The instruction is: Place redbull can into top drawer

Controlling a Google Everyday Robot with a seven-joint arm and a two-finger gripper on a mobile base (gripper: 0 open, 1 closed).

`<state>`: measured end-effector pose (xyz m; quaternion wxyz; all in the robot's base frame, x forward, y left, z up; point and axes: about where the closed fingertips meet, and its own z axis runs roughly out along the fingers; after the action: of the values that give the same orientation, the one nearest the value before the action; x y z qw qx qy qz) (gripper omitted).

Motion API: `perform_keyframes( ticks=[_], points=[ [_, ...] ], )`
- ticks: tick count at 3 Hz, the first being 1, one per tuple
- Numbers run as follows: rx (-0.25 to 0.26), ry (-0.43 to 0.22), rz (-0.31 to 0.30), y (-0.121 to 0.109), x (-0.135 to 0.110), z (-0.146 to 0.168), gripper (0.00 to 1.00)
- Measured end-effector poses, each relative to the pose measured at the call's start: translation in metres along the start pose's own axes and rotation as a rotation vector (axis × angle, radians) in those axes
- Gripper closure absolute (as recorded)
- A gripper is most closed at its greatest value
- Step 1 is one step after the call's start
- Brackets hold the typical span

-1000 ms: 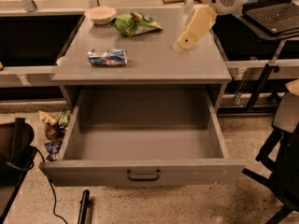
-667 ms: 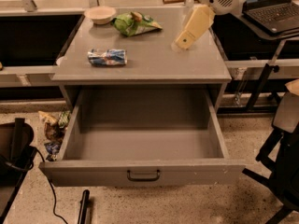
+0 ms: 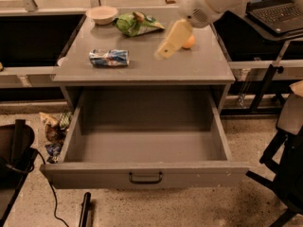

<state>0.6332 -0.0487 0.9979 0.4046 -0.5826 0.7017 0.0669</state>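
The redbull can lies on its side on the left part of the grey cabinet top. The top drawer is pulled fully out below it, and its inside is bare. Its front panel carries a small dark handle. My gripper hangs over the cabinet top to the right of the can, well apart from it and holding nothing. The white arm reaches in from the upper right.
A green snack bag and a white bowl sit at the back of the top. An orange ball lies just behind the gripper. A laptop stands at the right, a dark chair at lower right, and litter on the floor at left.
My gripper has moved left and a little toward the front over the cabinet top, closer to the can. The orange ball now shows behind it.
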Motion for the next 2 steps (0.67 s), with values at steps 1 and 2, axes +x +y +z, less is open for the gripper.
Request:
perform_keyframes(
  ticks=[1,2],
  points=[
    [0.020,-0.070,0.002,-0.010,-0.012,0.040,0.00],
    [0.007,-0.176,0.043,-0.019,-0.024,0.076,0.00]
  ],
)
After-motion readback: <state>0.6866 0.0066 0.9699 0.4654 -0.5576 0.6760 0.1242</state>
